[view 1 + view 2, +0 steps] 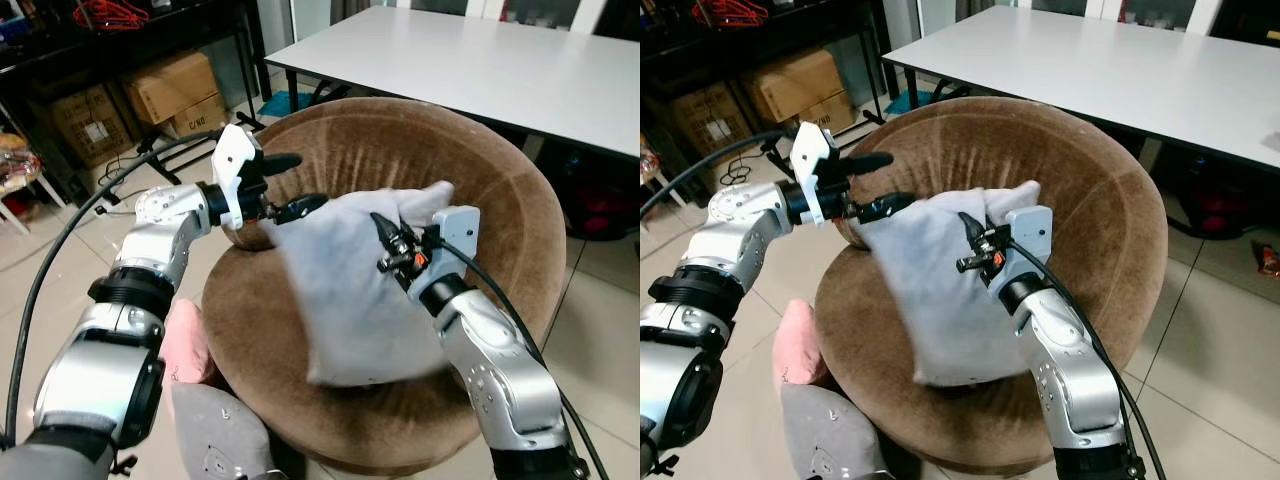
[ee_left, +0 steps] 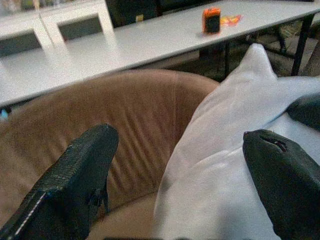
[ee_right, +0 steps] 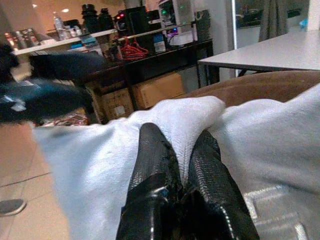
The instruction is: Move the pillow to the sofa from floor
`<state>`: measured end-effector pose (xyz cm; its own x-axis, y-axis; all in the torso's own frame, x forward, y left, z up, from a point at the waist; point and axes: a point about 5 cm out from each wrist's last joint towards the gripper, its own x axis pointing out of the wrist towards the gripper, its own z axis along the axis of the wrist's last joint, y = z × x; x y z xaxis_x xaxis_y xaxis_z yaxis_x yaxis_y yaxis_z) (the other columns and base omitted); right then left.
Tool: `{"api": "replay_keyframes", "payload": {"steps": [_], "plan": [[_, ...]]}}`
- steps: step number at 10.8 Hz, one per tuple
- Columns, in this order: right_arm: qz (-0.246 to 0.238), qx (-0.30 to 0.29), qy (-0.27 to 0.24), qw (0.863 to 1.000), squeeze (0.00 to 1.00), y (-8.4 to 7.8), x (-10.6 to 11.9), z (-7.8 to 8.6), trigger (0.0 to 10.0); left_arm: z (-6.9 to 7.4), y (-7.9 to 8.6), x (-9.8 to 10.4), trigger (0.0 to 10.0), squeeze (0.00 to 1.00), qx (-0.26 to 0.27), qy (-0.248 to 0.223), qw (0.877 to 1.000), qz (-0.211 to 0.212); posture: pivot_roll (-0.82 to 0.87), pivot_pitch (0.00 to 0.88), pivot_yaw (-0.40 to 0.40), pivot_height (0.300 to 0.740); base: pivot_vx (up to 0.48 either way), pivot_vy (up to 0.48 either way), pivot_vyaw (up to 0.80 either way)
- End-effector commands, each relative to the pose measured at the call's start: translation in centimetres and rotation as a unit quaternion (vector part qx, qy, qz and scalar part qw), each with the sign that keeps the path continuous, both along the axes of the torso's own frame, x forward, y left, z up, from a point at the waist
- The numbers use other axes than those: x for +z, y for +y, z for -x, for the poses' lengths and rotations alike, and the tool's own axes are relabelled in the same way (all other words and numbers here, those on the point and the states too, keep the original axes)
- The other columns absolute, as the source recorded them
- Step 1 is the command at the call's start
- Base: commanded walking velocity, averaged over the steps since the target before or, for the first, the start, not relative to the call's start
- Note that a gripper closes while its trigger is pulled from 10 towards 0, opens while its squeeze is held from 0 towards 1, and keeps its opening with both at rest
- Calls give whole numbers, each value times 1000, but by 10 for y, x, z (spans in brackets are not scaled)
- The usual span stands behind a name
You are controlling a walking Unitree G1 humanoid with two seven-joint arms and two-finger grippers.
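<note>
Placement step: right gripper (image 1: 385, 243) pinched the soft white fabric pillow (image 1: 340, 290) (still hanging over the round brown velvet sofa (image 1: 500, 200)); left gripper (image 1: 285, 185) open beside it. Next: grip the other corner with the left gripper.

Overall light: even indoor light, moderately bright in both eye views, no hard shadows.
Glare: the white table (image 1: 480, 60) at 1 o'clock reflects softly, nearly washed out toward the far edge.
Dark zones: shelving (image 1: 60, 40) at 10 o'clock sits in shade; under the table at 3 o'clock is near black.
Pillow (image 1: 350, 290): pale fabric, lower edge smeared with motion blur.
Left wrist view: grainy and soft, the black fingers (image 2: 75, 185) out of focus up close.
Right wrist view: warm tint, the left end effector (image 3: 45, 85) at 9 o'clock heavily blurred; ceiling lamps (image 3: 65, 10) glow at 11 o'clock.
</note>
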<state>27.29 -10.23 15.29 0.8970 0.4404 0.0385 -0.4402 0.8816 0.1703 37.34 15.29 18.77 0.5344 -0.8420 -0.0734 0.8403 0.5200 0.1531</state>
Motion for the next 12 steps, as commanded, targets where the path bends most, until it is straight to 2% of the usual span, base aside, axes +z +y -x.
{"api": "replay_keyframes", "payload": {"steps": [1, 2, 3, 4, 5, 6, 7, 8, 9, 10, 11, 12], "plan": [[-9, 24, -20, 999, 0, 6, 9, 5, 10000, -2, 5, -4, 10000, 282, 7, 21, 1000, -20, -106, 0, 147, 740, 0, 0, 0], [-8, 24, -18, 1000, 0, 7, 8, 6, 10000, -1, 4, -11, 10000, 184, -1, 52, 998, -18, -107, 0, 152, 740, 0, 0, 0], [-8, 23, -18, 1000, 0, 8, 8, 6, 10000, 6, -5, -26, 10000, 125, -46, 112, 993, 5, -114, 0, 158, 740, 0, 0, 0], [-9, 28, -18, 999, 0, 11, 10, 8, 10000, 15, -17, -43, 10000, 110, -90, 177, 979, 37, -118, 0, 160, 740, 0, 0, 0], [-9, 32, -17, 999, 0, 12, 10, 9, 10000, 17, -20, -50, 10000, 82, -89, 194, 976, 35, -119, 0, 160, 740, 0, 0, 0], [-7, 35, -17, 999, 0, 12, 10, 10, 10000, 19, -18, -64, 10000, 0, -69, 196, 978, -20, -122, 0, 162, 740, 0, 0, 0], [-7, 36, -18, 999, 0, 13, 9, 10, 10000, 22, -16, -72, 10000, 0, -66, 196, 977, -54, -122, 0, 164, 740, 0, 0, 0], [-7, 37, -19, 999, 0, 12, 10, 10, 10000, 23, -13, -76, 7451, 0, -58, 201, 975, -74, -122, 0, 165, 740, 0, 0, 0], [-7, 37, -19, 999, 0, 13, 10, 10, 10000, 23, -10, -80, 0, 0, -45, 199, 974, -99, -121, 0, 167, 740, 0, 0, 0], [-10, 37, -21, 999, 0, 13, 11, 9, 10000, 24, -4, -88, 0, 0, -25, 187, 971, -148, -122, 0, 168, 740, 0, 0, 0], [-11, 36, -21, 999, 0, 13, 11, 9, 10000, 24, -2, -90, 0, 0, -18, 181, 971, -158, -122, 0, 169, 740, 0, 0, 0], [-12, 36, -22, 999, 0, 13, 11, 8, 10000, 23, -2, -88, 0, 0, -8, 173, 973, -150, -121, 0, 170, 740, 0, 0, 0]]}}
